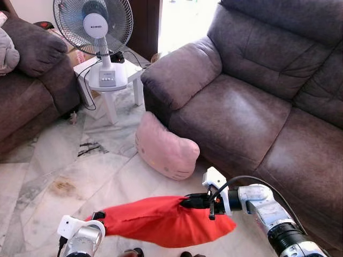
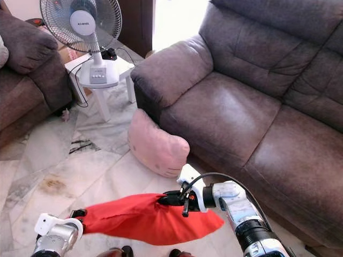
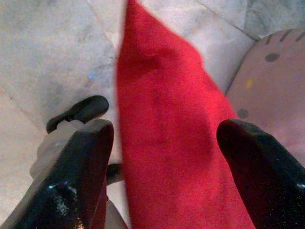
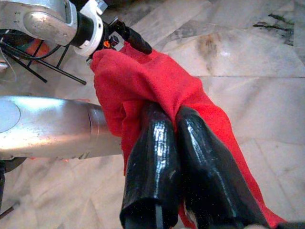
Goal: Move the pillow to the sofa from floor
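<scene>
1. Red cloth [image 1: 161,220] hangs stretched between the two grippers, above the marble floor [image 1: 48,160], low in front of the robot.
2. Right gripper [image 1: 188,202] is clamped on the cloth's right end; in the right wrist view its two black fingers [image 4: 157,157] are pressed together with red fabric bunched between them.
3. Left gripper [image 1: 96,217] is at the cloth's left end. In the left wrist view its fingers [image 3: 81,162] are spread apart, red fabric running between them; no pinch visible there, so it looks unclamped.
4. Right wrist view also shows the left arm's wrist touching the far corner of the red fabric.
5. Pink cat-face cushion [image 1: 163,150] sits on the floor, leaning against the front of the brown sofa [image 1: 252,101], just beyond the red cloth and apart from it.
6. Sofa seat is to the right of and beyond the right gripper; red cloth is not on it.
7. White fan [image 1: 95,24] stands on a small white table [image 1: 115,80] left of the sofa arm. Hub has dark lettering, too small to read.
8. Second brown sofa [image 1: 27,80] at far left.
</scene>
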